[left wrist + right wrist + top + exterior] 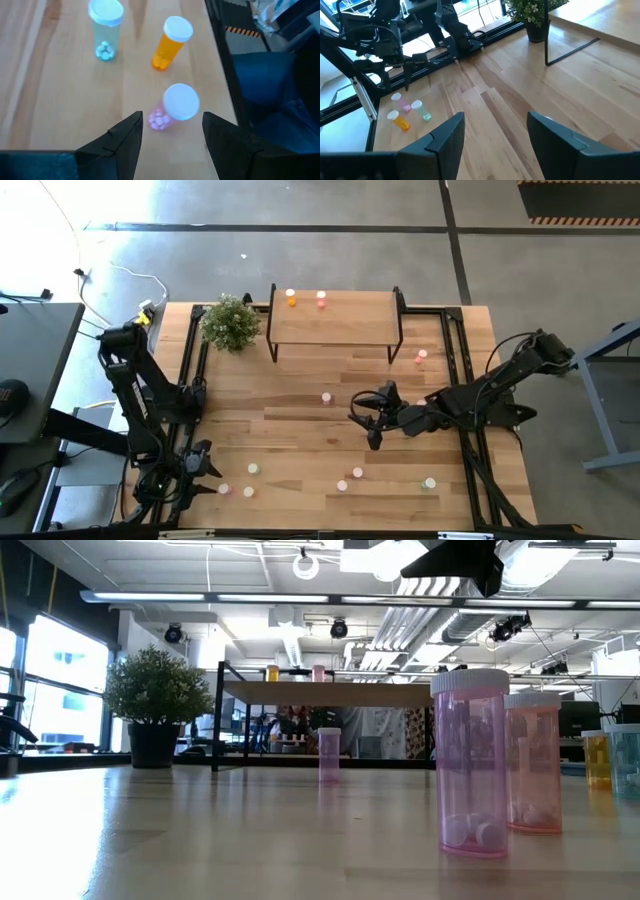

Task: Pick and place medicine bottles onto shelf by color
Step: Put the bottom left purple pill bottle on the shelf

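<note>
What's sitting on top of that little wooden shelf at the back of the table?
Two small white-capped bottles stand on the shelf, near its back left: an orange bottle and a pink bottle. The rest of its top is bare wood. The top hides the tabletop beneath from above.

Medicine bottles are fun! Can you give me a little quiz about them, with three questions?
1. How many bottles stand on the shelf?
2. True or false: the right gripper is holding a bottle.
3. Which bottle stands nearest the left gripper? A orange, B pink, C pale green.

Key: 1. Two. 2. False, it is open and empty. 3. B, the pink bottle.
</note>
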{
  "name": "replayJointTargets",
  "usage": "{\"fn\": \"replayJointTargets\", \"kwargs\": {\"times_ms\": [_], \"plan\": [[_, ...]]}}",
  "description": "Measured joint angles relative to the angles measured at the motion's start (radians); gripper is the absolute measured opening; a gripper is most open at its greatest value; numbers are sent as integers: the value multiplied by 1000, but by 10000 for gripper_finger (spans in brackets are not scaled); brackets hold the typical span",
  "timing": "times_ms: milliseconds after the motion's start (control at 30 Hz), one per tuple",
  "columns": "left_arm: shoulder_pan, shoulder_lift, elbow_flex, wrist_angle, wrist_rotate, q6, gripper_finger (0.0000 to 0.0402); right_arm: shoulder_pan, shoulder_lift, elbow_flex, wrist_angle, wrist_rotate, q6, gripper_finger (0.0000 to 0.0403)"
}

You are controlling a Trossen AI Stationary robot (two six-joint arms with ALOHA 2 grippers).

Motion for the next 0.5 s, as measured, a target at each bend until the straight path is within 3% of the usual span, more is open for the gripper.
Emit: {"fn": "replayJointTargets", "kwargs": {"times_ms": [500], "plan": [[21, 35, 1, 75, -23, 19, 196, 0, 0, 0, 2, -1, 0, 206]]}}
